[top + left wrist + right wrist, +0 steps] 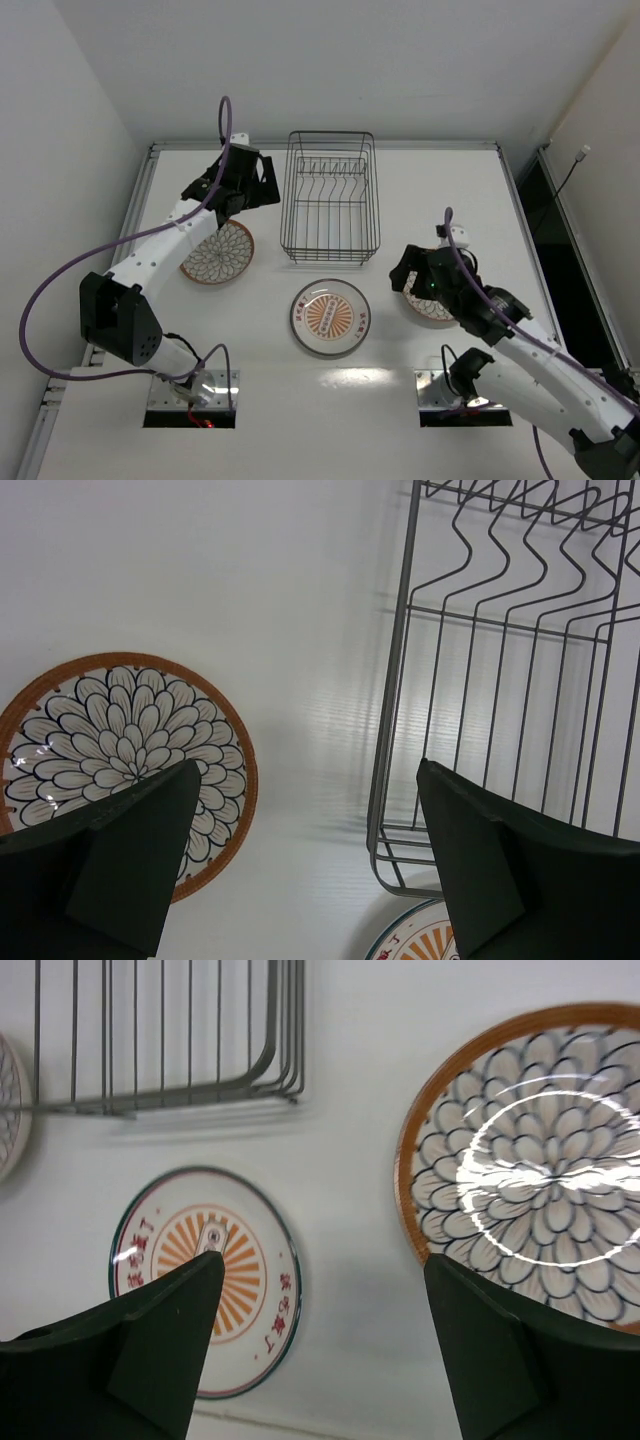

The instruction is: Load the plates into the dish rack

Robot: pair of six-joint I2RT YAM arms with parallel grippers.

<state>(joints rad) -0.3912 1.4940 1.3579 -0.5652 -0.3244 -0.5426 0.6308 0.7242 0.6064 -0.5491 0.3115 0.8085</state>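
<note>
L end effector (pixel 308 780), R end effector (pixel 320 1265) spread, floral plate (pixel 540 1150) clear on R cam, half-hidden overhead

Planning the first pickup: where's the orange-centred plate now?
In the top view the orange-centred plate lies mid-table, just below the dish rack, between the left brown plate and the right brown plate.

Plates: three. Two are brown-rimmed with a floral pattern, the left plate (pixel 217 253) and the right plate (pixel 530 1150). One is the pale-rimmed plate (pixel 330 316) with an orange centre.

Rack (pixel 331 258): one.

Arms: two, the left arm (pixel 150 255) and the right arm (pixel 545 358).

Grippers: two, the left gripper (pixel 307 780) and the right gripper (pixel 320 1270), each with two fingers.
</note>
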